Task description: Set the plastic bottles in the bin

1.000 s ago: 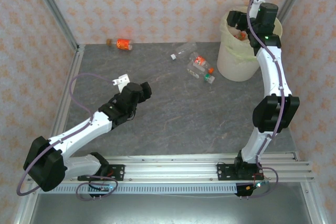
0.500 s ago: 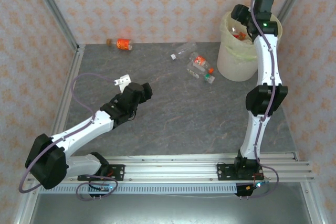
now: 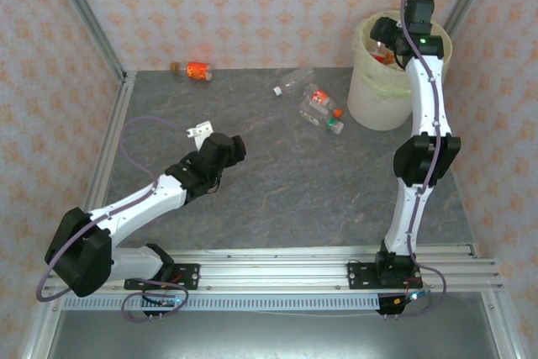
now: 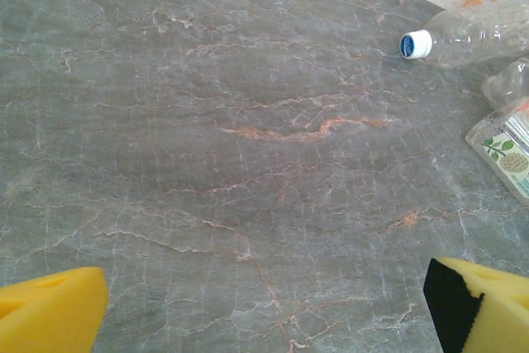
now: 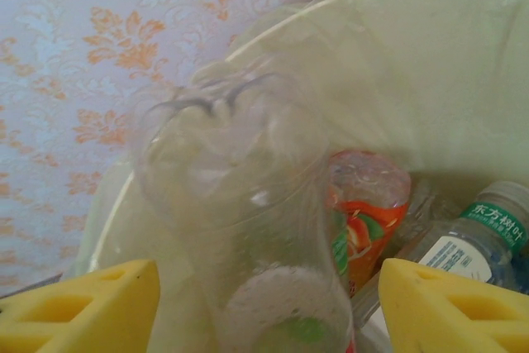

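Observation:
My right gripper (image 3: 383, 33) hangs over the bin (image 3: 370, 102), a cream bucket with a yellowish liner (image 5: 430, 55). In the right wrist view a clear bottle (image 5: 248, 204) shows blurred between the yellow pads (image 5: 91, 307), with a gap on each side; the gripper (image 5: 269, 307) is open. Below lie a red-labelled bottle (image 5: 368, 204) and a green-labelled one (image 5: 483, 233). Loose bottles lie on the table: a blue-capped clear one (image 3: 290, 84) (image 4: 463, 35), a red-labelled one (image 3: 318, 100), a green-capped one (image 3: 334, 126) and an orange one (image 3: 198, 71). My left gripper (image 3: 229, 147) (image 4: 264, 312) is open above bare table.
The grey marble table (image 3: 277, 182) is walled by patterned panels at the back and sides. A small white bracket is fixed to the left gripper. A small brown cap (image 3: 175, 65) sits on the orange bottle. A label-printed bottle (image 4: 506, 150) lies at the right edge of the left wrist view.
The right gripper has come down lower over the bin. The left gripper has sunk a little.

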`<state>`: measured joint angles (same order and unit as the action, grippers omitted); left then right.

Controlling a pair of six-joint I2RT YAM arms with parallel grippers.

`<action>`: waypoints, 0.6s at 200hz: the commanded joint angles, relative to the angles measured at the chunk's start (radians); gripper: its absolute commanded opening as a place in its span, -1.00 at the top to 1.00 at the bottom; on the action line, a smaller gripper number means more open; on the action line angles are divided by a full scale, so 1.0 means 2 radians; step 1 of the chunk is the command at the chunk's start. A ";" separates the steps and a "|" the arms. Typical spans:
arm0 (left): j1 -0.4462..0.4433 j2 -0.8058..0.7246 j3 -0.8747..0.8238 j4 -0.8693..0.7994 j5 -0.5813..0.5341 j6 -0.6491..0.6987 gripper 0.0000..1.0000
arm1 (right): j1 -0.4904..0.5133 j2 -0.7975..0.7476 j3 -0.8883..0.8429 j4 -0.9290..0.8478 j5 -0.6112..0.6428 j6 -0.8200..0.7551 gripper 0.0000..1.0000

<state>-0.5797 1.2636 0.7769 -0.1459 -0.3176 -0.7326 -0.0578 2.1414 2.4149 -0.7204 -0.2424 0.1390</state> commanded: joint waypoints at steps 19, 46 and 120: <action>0.004 0.000 0.009 0.003 -0.004 0.004 -1.00 | -0.002 -0.105 -0.071 0.090 -0.013 0.040 -0.55; 0.004 -0.002 0.007 0.004 -0.007 0.005 -1.00 | -0.002 -0.147 -0.132 0.137 0.031 0.069 -0.67; 0.004 -0.006 0.002 0.009 -0.004 0.001 -1.00 | -0.002 -0.210 -0.186 0.142 -0.048 0.077 -0.98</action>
<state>-0.5797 1.2652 0.7769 -0.1452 -0.3172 -0.7326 -0.0582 1.7885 2.1014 -0.4923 -0.1524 0.3042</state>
